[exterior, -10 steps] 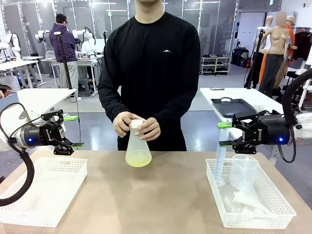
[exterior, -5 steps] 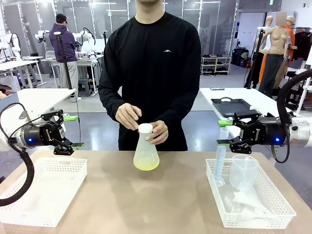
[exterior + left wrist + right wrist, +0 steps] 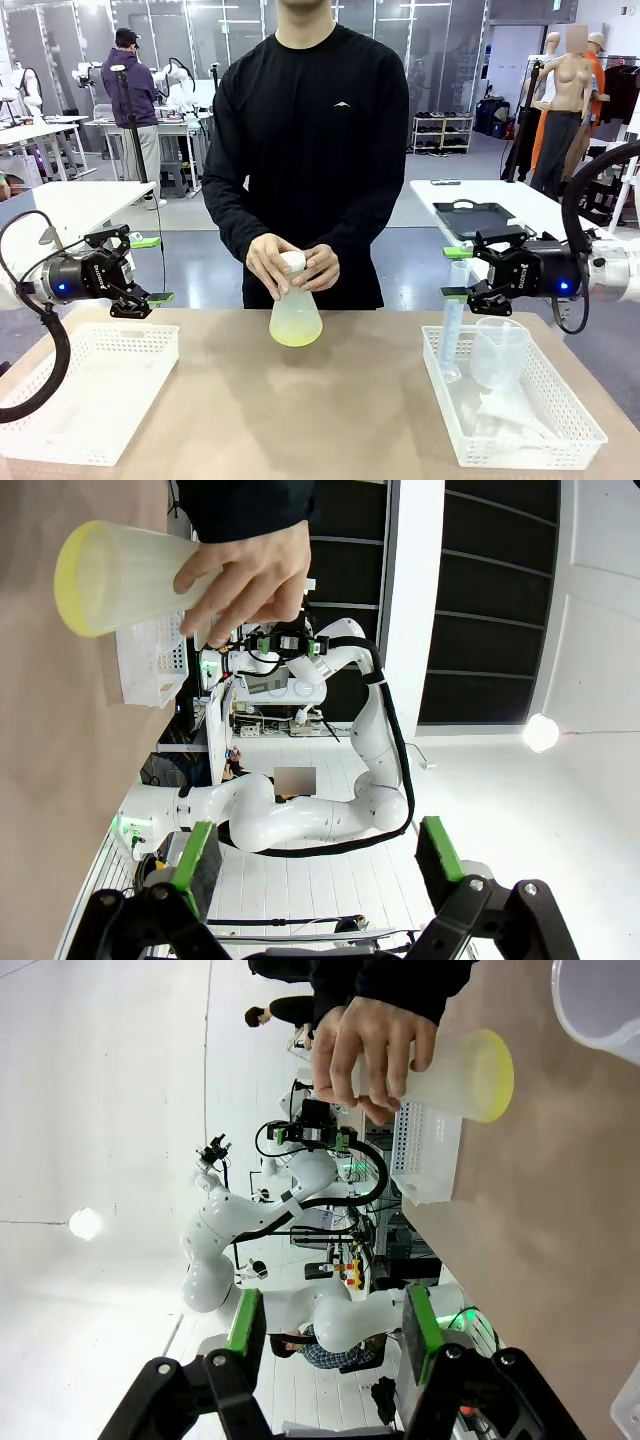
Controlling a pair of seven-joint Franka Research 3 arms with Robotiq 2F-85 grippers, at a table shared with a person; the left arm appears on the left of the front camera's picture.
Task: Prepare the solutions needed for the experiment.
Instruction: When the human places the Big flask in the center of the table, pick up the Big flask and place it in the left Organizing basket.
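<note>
With the pale yellow-green solution [image 3: 295,336] in the capped conical flask [image 3: 296,314] that the person's hands [image 3: 270,265] grip at the far middle of the worktop [image 3: 330,410], the left gripper [image 3: 152,269] and right gripper [image 3: 451,273], jaws released and empty, should wait clear until those hands let go.

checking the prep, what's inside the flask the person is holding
A shallow layer of pale yellow-green liquid lies at the bottom of the flask. The person's hands cover the neck, so its inside is hidden.
</note>
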